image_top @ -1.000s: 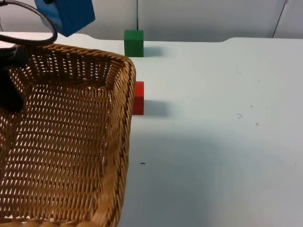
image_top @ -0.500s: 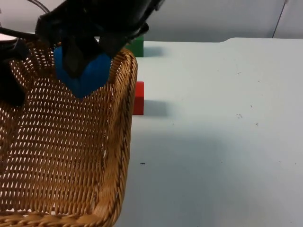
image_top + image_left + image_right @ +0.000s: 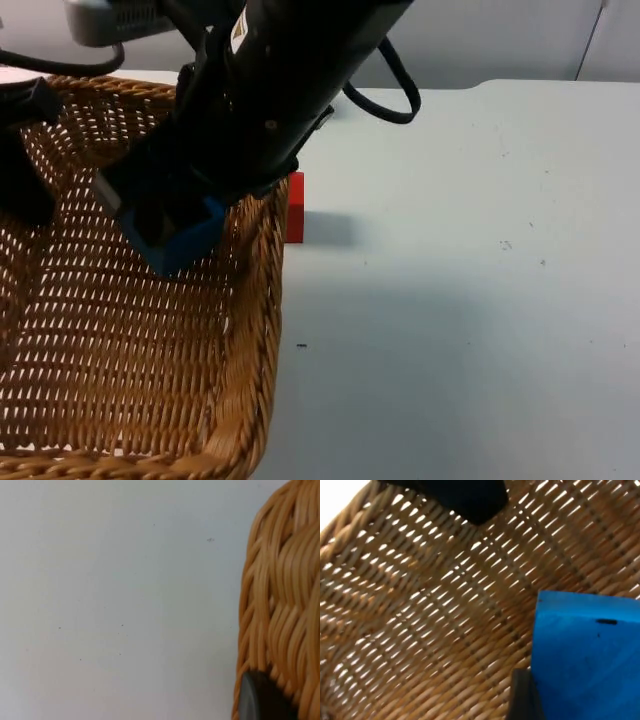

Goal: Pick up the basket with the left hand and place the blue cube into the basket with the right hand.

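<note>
right gripper (image 3: 170, 232): reached down inside the basket (image 3: 150, 380), fingers clamped on the blue cube (image 3: 178, 238)
blue cube: sat in the grip just above the woven floor, near the basket's right wall; also seen at (image 3: 585, 655)
left gripper (image 3: 22, 160): at the basket's left rim, fingertip (image 3: 257, 700) against the wicker; grip can't be judged
red cube (image 3: 294, 207): on the table (image 3: 470, 280), just outside the right wall

The white counter (image 3: 480, 300) carries a red cube (image 3: 294, 207) lying directly on it, just beside and right of the right arm's jaws, with bare surface stretching beyond to the right.
</note>
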